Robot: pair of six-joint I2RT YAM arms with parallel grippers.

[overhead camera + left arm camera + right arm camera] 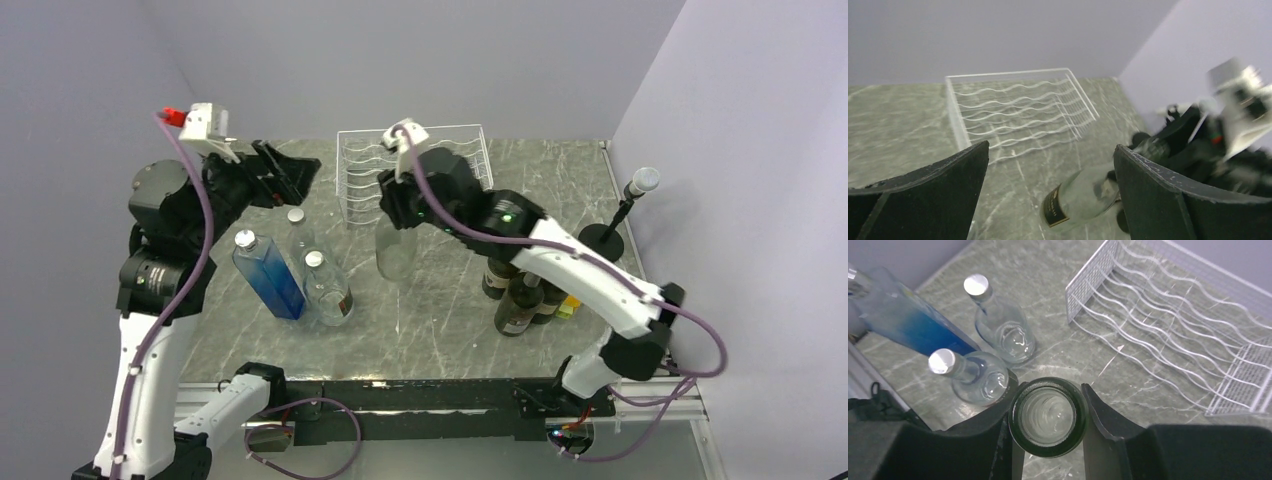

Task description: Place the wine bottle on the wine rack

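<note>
Top view: right gripper (pixel 396 215) is clamping the neck of the clear wine bottle (pixel 397 255), which is hanging just near of the wine rack (pixel 415 160), not in it yet. A neck grip is probably leaving the body free to lay into a cradle. Left gripper (pixel 290 172) is sitting spread wide left of the rack, holding nothing, out of the way. Blue bottle (pixel 268 275) and two clear bottles (pixel 325 285) are standing near-left; dark bottles (pixel 515 295) are grouped near-right.

Left wrist: its jaws are gaping, nothing between them. Beyond them the rack is lying bare of bottles, with the wine bottle tilting to its near-right, label showing. Can't tell if its base is off the table.

Right wrist: the fingers (pixel 1095 410) are pinching both sides of the bottle's dark rim, looking straight down it. The rack is far-right.
</note>
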